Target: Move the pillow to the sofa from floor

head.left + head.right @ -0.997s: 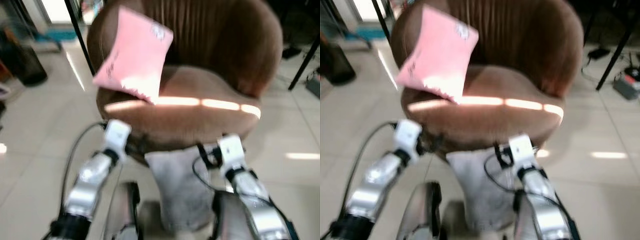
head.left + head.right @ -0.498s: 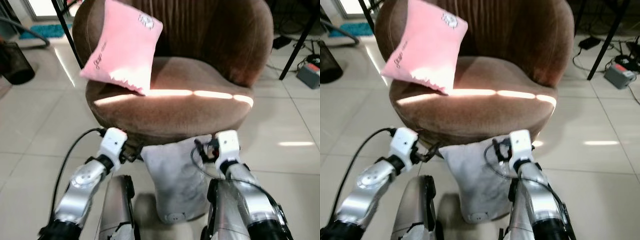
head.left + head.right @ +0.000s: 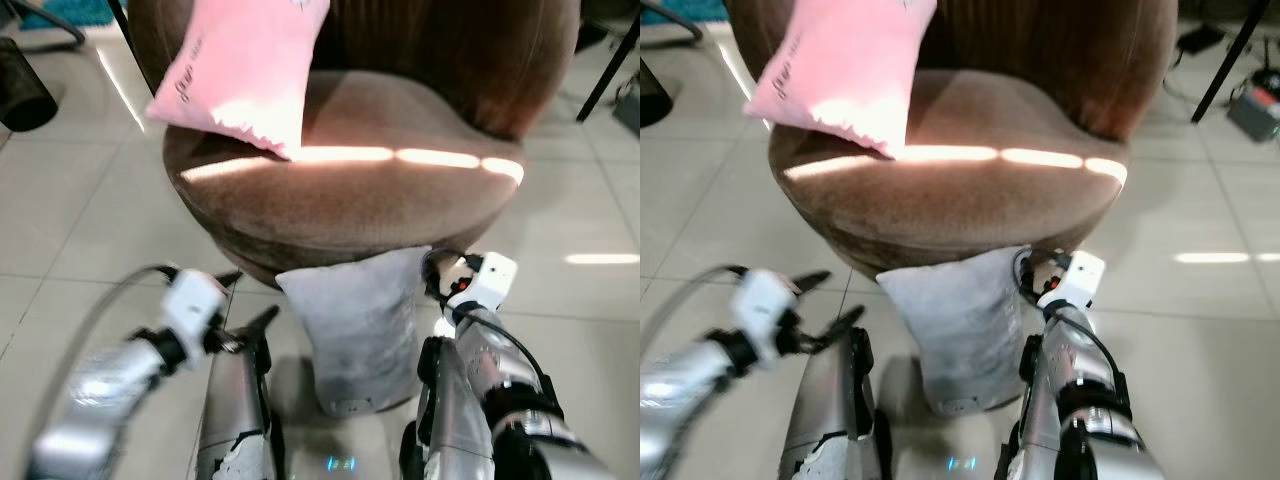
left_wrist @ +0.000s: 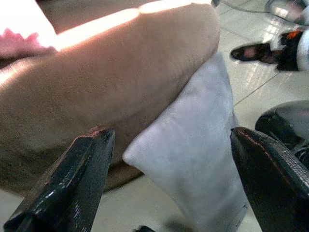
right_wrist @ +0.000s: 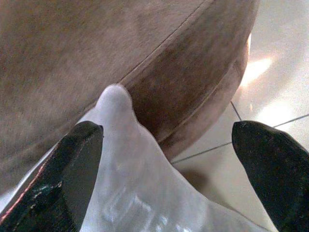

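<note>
Matt grey cloth pillow (image 3: 355, 325), brown velvety sofa (image 3: 350, 190), glossy tiled floor (image 3: 70, 210)

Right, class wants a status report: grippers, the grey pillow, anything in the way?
Left gripper open, right gripper open, flanking the pillow. Grey fabric pillow on the floor, leaning against the brown velvet sofa. Pink square cushion occupies the seat's left side.

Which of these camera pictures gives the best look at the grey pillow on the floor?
The left eye view: the whole grey pillow leans against the brown sofa, between both arms. The right eye view shows much the same. The left wrist view shows its upper part, the right wrist view just a corner.
</note>
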{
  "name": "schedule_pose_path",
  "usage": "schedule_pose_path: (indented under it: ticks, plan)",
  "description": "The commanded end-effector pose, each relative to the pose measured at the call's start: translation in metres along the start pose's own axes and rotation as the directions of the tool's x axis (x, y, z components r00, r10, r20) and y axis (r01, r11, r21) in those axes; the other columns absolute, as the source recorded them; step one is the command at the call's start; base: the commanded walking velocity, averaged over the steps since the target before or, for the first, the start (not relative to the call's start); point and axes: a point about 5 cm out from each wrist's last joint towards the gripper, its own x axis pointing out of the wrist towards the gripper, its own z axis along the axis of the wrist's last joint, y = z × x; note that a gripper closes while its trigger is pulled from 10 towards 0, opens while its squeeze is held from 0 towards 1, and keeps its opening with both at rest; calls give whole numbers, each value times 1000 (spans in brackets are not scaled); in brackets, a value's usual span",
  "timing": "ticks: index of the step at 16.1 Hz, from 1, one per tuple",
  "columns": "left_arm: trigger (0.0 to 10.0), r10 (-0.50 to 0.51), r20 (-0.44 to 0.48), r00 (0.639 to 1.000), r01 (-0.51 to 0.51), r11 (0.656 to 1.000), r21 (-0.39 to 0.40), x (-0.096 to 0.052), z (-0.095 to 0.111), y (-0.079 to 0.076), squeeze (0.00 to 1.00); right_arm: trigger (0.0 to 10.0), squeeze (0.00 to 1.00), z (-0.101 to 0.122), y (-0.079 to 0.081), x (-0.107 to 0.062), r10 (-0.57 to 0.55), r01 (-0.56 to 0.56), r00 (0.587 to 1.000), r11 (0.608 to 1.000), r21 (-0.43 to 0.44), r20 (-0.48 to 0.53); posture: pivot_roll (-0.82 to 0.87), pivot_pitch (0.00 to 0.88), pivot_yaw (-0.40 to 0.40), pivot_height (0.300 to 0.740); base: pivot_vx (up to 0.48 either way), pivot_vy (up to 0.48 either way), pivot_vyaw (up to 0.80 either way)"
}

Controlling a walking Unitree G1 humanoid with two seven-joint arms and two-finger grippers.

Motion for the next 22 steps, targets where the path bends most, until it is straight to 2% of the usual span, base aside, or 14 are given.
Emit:
schedule_pose_path:
  ticks: [1, 3, 4, 5, 8, 9, 10, 11, 14, 18, 19, 20, 21, 22]
  plan:
    - [10000, -51, 9, 999, 51, 999, 17, -17, 13, 1, 0, 10000, 1000, 4, -4, 2, -19, 17, 999, 998, 52, 31, 275, 262, 86, 498, 0, 0, 0]
    - [10000, -55, -63, 997, 56, 998, 18, -41, 10, 6, 0, 10000, 1000, 16, -6, 5, -4, -7, 994, 995, 104, 109, 340, 320, 102, 498, 0, 0, 0]
    - [10000, -54, -79, 995, 55, 998, 13, -45, 9, 6, 0, 10000, 1000, 19, -8, 5, 5, -19, 992, 993, 117, 125, 346, 319, 105, 498, 0, 0, 0]
    - [10000, -52, -113, 992, 53, 999, 2, -62, 11, 3, 0, 10000, 1000, 21, -9, 5, 22, -37, 989, 994, 107, 144, 363, 304, 110, 498, 0, 0, 0]
    - [10000, -56, -127, 990, 56, 998, -5, -70, 18, 1, 0, 10000, 1000, 23, -7, 7, 42, -52, 990, 996, 66, 138, 388, 307, 117, 498, 0, 0, 0]
    - [10000, -70, -126, 990, 69, 998, -6, -72, 24, 2, 0, 10000, 1000, 20, 0, 9, 68, -69, 992, 998, 3, 106, 402, 322, 124, 498, 0, 0, 0]
    - [10000, -73, -124, 990, 73, 997, -4, -71, 27, 2, 0, 10000, 0, 17, 4, 9, 74, -71, 994, 997, -38, 84, 412, 330, 127, 498, 0, 0, 0]
    - [10000, -77, -123, 989, 77, 997, -5, -73, 32, 3, 0, 10000, 0, 14, 9, 10, 79, -73, 995, 994, -78, 67, 428, 337, 132, 498, 0, 0, 0]
    - [10000, -106, -137, 985, 103, 994, -23, -77, 39, -1, 0, 10000, 0, 6, 20, 11, 83, -81, 996, 995, -53, 40, 444, 332, 138, 498, 0, 0, 0]
    - [10000, -105, -143, 984, 102, 994, -28, -77, 41, -1, 0, 10000, 0, -9, 34, 8, 174, -175, 984, 984, -30, -31, 443, 335, 142, 498, 0, 0, 0]
    - [10000, -109, -145, 983, 106, 994, -31, -76, 41, -2, 0, 8784, 0, -13, 35, 7, 195, -196, 980, 980, -23, -49, 441, 334, 142, 498, 0, 0, 0]
    - [10000, -114, -147, 983, 110, 993, -36, -75, 40, -3, 0, 2275, 0, -16, 35, 6, 208, -210, 976, 977, -35, -63, 438, 331, 141, 498, 0, 0, 0]
    - [10000, -118, -147, 982, 114, 993, -39, -74, 40, -4, 0, 0, 0, -16, 34, 6, 208, -210, 976, 977, -32, -63, 437, 330, 142, 498, 0, 0, 0]
    - [10000, -123, -148, 981, 118, 992, -43, -74, 40, -5, 0, 0, 0, -16, 33, 6, 206, -208, 977, 978, -30, -61, 436, 328, 142, 498, 0, 0, 0]
